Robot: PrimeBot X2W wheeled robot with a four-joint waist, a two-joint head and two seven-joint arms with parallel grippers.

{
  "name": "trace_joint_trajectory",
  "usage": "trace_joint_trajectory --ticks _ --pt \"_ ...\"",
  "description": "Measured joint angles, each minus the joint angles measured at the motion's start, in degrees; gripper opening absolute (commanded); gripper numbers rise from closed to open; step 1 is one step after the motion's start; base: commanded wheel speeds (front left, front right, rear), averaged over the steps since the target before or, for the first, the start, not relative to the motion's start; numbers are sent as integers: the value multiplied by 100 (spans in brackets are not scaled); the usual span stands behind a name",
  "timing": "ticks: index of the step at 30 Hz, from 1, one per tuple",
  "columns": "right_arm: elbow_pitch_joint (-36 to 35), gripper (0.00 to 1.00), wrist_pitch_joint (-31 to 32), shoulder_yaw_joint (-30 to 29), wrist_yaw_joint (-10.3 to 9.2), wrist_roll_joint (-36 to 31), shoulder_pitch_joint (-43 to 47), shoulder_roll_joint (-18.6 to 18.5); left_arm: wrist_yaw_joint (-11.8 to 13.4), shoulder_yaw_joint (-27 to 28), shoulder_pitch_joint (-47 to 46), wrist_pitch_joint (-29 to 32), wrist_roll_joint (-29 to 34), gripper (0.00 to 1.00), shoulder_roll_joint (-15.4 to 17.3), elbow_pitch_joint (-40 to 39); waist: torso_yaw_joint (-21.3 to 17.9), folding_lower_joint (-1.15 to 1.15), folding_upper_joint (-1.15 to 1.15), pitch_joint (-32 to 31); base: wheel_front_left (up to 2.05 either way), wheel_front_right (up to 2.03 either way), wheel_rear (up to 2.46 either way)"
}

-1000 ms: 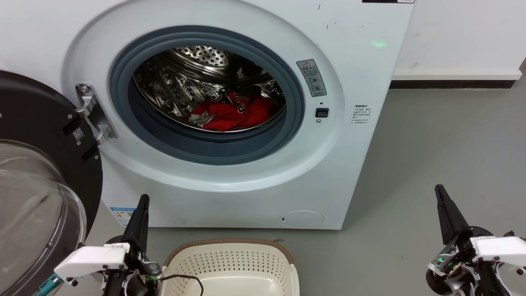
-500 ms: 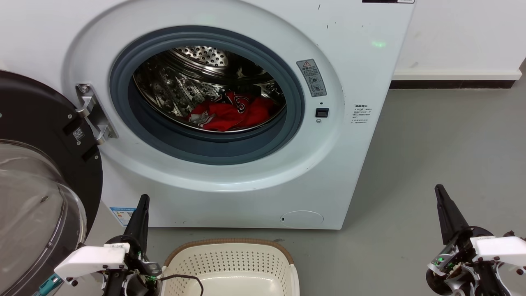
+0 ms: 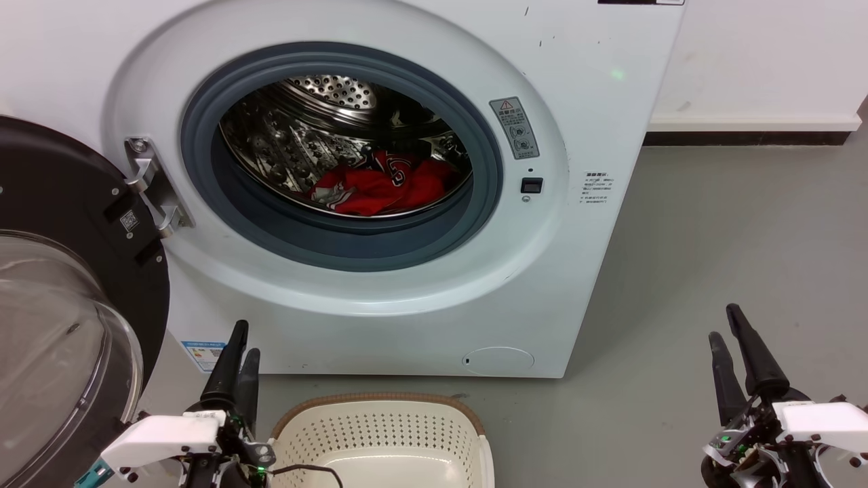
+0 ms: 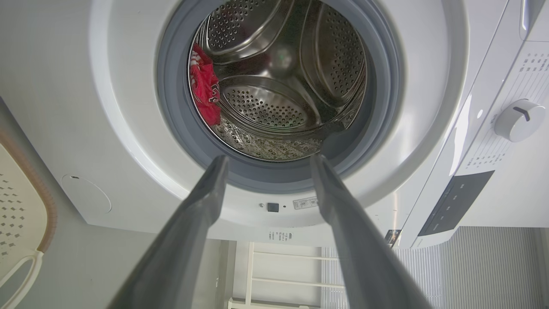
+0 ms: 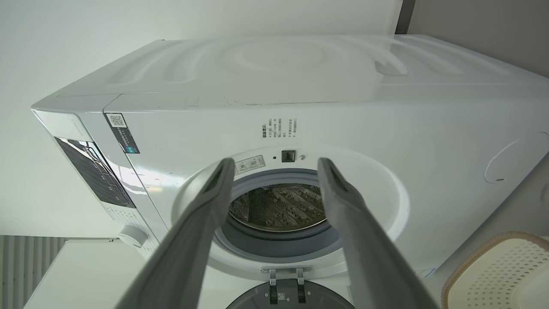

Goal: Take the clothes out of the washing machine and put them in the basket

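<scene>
Held low, pointing upward — left end effector [image 3: 246, 339] and right end effector [image 3: 724, 322] parted, empty.

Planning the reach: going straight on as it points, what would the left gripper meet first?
The left gripper would likely meet the grey seal or the drum just inside, not the clothes off to one side; depth is unclear.

Left tool [image 3: 245, 339]: two long black fingers [image 3: 227, 369], tapering to blunt tips; matt grey seen close in the wrist view.
Left wrist housing [image 3: 169, 434]: white, angular, set with small dark screws.
Black cable [image 3: 305, 466], thin, looped off the left wrist.
Green indicator light [image 3: 260, 469].
Teal fitting [image 3: 91, 474].
Right tool [image 3: 724, 324]: same black tapered fingers.
Right wrist housing [image 3: 814, 419]: white, with dark screws, above exposed dark and silver joint parts.
</scene>
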Motion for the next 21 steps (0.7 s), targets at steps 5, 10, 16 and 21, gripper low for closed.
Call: trace_joint_trajectory --ticks 5,10,16,21 --pt "-108 100 -152 32 0 48 16 3 0 -146 -33 -147 152 100 2 -31 8 0 0 5 0 0 0" --pt "-229 100 -279 68 0 -328 36 5 0 -198 -120 -277 568 100 22 -122 22 -1 0 9 0 0 0" --pt "-442 100 -431 81 0 -1271 44 7 0 -255 -159 -427 1360 100 31 -213 41 0 0 14 0 0 0" --pt "-625 100 -536 141 0 -2243 94 7 0 -272 -220 -547 2006 100 21 -303 54 0 0 14 0 0 0"
